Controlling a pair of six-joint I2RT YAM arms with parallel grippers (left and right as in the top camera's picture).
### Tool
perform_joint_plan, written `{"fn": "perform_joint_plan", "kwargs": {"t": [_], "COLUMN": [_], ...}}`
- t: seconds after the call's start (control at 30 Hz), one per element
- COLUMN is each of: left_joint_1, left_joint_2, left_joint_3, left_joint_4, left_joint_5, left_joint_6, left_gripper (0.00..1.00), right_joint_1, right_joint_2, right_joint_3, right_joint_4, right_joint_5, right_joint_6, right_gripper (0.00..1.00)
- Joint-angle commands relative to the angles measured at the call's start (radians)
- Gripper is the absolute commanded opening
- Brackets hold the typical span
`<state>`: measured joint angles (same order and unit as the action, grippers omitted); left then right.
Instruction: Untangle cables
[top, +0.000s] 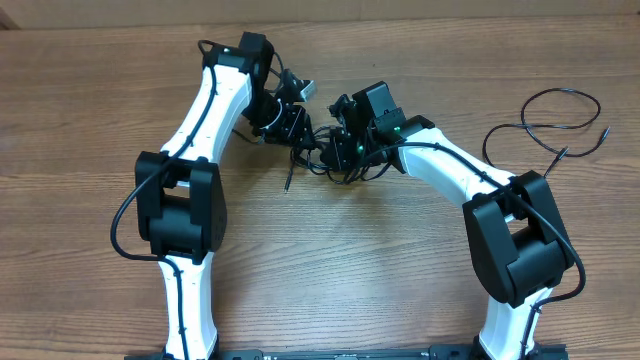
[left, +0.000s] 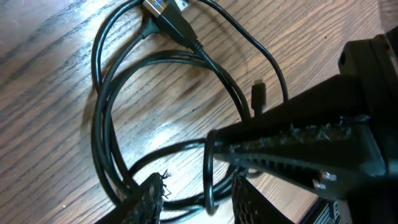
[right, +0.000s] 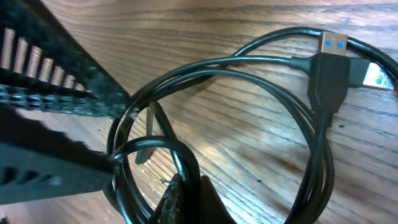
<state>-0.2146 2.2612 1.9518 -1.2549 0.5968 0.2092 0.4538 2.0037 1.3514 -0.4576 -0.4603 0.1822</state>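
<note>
Seeing cables (top: 322, 152) knotted in a small heap on counter (top: 330, 270), right between the two pincer tips. Counting several thin black loops in the wrist views, stacked and crossing, flat on the wood.

Spotting a USB plug (right: 326, 68) with blue insert on the far side of the loops from right pincer (right: 183, 202). Second plug end, blue and silvery, just beside it at the frame edge. Also spotting a small plug (left: 258, 93) on a thin strand ahead of left pincer (left: 199, 208), near the right pincer's finger.

Reading right pincer as closed on a strand: no gap at the tip, with a sharp cable bend there and a loop dropping from it.

Reading left pincer as partly parted: fingers apart, with that loop running down through the gap. Can't confirm contact with either pad.

Placing both tips close together over the heap in overhead, left pincer on the heap's left, right pincer on its right.

Noting a lone cable (top: 560, 120) well out to the right of right pincer, apart from the heap. One open loop with trailing ends, beside the right arm's elbow.
</note>
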Motion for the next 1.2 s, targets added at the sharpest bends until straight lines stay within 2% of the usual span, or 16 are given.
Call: {"fn": "perform_joint_plan", "kwargs": {"t": [0.0, 0.1, 0.17, 0.2, 0.37, 0.5, 0.63, 0.7, 0.87, 1.03, 1.17], "left_joint_1": [-0.005, -0.015, -0.017, -0.017, -0.005, 0.012, 0.013, 0.012, 0.012, 0.013, 0.013], "left_joint_2": [0.005, 0.005, 0.005, 0.005, 0.005, 0.005, 0.005, 0.005, 0.005, 0.005, 0.005], "left_joint_3": [-0.046, -0.086, -0.101, -0.104, -0.103, -0.103, -0.104, -0.104, -0.104, -0.104, -0.104], "left_joint_4": [0.031, 0.061, 0.080, 0.087, 0.116, 0.128, 0.139, 0.150, 0.150, 0.139, 0.100], "left_joint_5": [-0.002, -0.003, -0.004, -0.003, -0.002, -0.002, -0.002, -0.001, 0.072, 0.159, 0.163], "left_joint_6": [0.014, 0.015, 0.015, 0.015, 0.015, 0.015, 0.016, 0.015, 0.053, 0.084, 0.110], "left_gripper": [0.37, 0.34, 0.08, 0.04, 0.04, 0.04, 0.05, 0.04, 0.04, 0.04, 0.04], "right_joint_1": [0.002, 0.002, 0.002, 0.002, -0.002, -0.039, -0.087, -0.094, -0.089, -0.064, -0.055], "right_joint_2": [-0.038, -0.038, -0.038, -0.038, -0.038, -0.038, -0.038, -0.038, -0.038, -0.038, -0.038], "right_joint_3": [-0.002, -0.002, -0.002, -0.002, -0.002, -0.002, -0.002, -0.002, -0.003, -0.003, -0.003], "right_joint_4": [0.011, 0.018, 0.023, 0.023, 0.015, 0.032, 0.039, 0.029, 0.013, 0.011, 0.019], "right_joint_5": [-0.034, -0.034, -0.034, -0.034, -0.051, -0.212, -0.335, -0.335, -0.322, -0.144, -0.047], "right_joint_6": [0.009, 0.009, 0.009, 0.009, 0.006, -0.055, -0.108, -0.144, -0.189, -0.208, -0.245], "right_gripper": [0.04, 0.04, 0.04, 0.04, 0.04, 0.04, 0.21, 0.26, 0.27, 0.26, 0.27]}}
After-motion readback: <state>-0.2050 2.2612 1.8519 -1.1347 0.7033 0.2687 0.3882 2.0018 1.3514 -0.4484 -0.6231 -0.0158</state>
